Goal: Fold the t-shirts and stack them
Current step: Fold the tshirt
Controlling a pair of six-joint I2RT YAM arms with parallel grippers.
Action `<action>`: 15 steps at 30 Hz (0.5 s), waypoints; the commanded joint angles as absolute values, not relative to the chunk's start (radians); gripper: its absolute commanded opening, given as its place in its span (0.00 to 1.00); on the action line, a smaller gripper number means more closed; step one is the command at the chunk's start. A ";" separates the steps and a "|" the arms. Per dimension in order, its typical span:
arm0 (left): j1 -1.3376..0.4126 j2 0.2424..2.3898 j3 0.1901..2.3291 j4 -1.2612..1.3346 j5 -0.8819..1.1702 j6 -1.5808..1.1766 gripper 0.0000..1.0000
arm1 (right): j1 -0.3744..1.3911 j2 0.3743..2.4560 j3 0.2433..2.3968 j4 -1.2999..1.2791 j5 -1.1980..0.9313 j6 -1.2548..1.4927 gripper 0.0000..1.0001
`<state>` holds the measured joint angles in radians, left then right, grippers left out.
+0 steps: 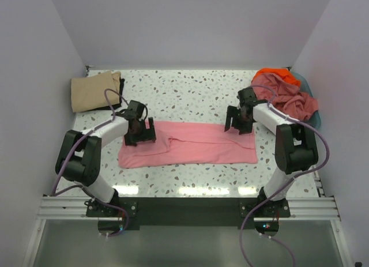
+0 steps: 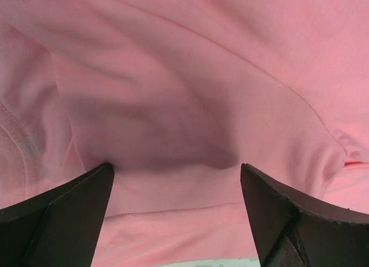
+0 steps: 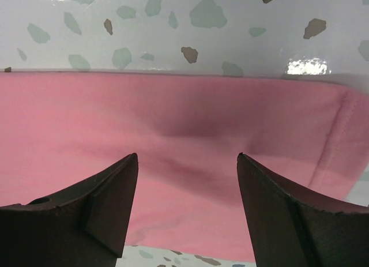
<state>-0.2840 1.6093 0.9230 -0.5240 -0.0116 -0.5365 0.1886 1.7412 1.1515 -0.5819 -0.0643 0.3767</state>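
Top external: 1 tan cotton t-shirt (image 1: 95, 91) sits folded far left on the speckled worktop (image 1: 184, 94). The light pink cotton t-shirt (image 1: 196, 145) lies mid-worktop, half folded. My left hand (image 1: 140, 131) and right hand (image 1: 237, 121) hover over its ends, open, empty. Crumpled dusty-pink and orange shirts (image 1: 288, 100) await folding.

The top external camera sits above and behind the arm bases (image 1: 184, 209) (both at the bottom of its frame) and faces down and forward, covering the whole table (image 1: 190, 88) up to the back wall (image 1: 190, 25). The left wrist camera looks out past the left gripper (image 2: 176, 169), whose fingers show at lower left and lower right, so near the pink t-shirt (image 2: 190, 76) that fabric nearly fills the view. The right wrist camera, equally close behind the right gripper (image 3: 187, 157), shows a shirt edge with a table strip across the top. All three views share this shirt.
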 commanded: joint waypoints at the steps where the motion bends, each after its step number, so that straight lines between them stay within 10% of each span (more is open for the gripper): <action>1: -0.279 1.664 0.979 -0.495 -0.021 -0.534 0.97 | 0.183 1.767 1.149 -0.535 -0.081 0.382 0.72; 15: -0.278 2.034 1.377 -0.552 -0.095 -0.439 0.97 | 0.183 1.799 1.046 -0.646 0.014 0.402 0.72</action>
